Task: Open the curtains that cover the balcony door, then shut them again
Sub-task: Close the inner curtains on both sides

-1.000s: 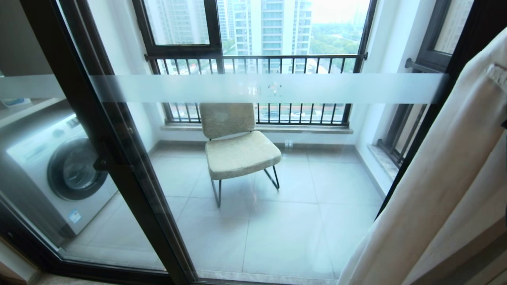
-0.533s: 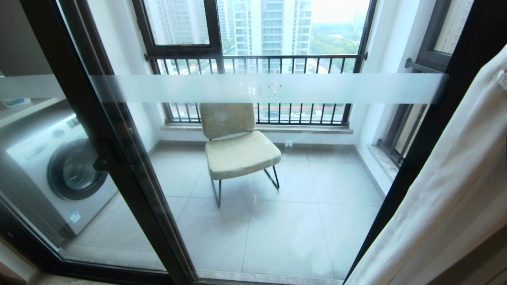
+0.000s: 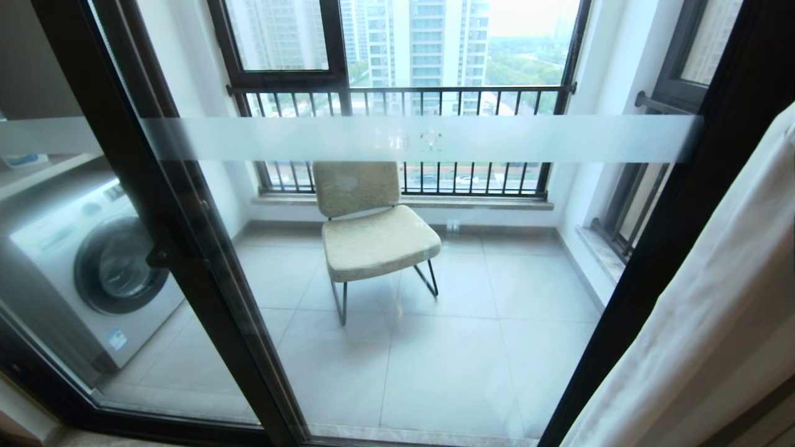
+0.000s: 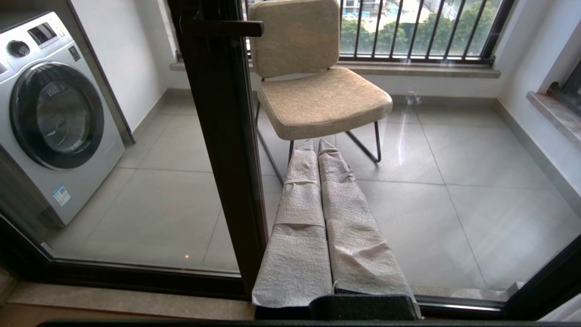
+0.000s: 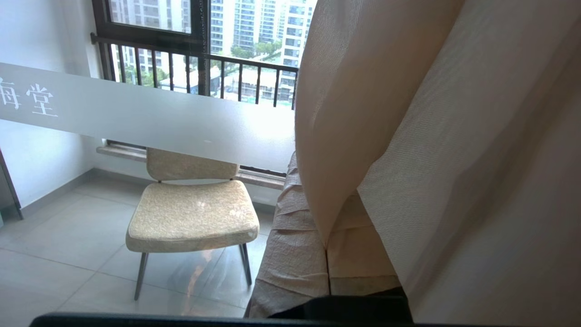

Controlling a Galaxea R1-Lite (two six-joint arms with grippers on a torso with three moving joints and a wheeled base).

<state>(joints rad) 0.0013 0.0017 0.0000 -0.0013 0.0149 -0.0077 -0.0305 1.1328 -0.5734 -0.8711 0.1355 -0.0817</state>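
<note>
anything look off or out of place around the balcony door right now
Nothing stands out. The curtains hang bunched at the right edge, the balcony door glass looks intact, and the chair stands upright.

curtains (image 3: 702, 310): we are seeing plain cream-beige cloth with a fine woven texture
balcony door (image 3: 205, 261): we are seeing black frames, clear glass and a frosted white band
chair (image 3: 372, 230): we are seeing speckled beige upholstery on thin black legs
washing machine (image 3: 93, 273): we are seeing a white body with a dark round door
floor tiles (image 3: 447, 360): we are seeing pale grey
</note>
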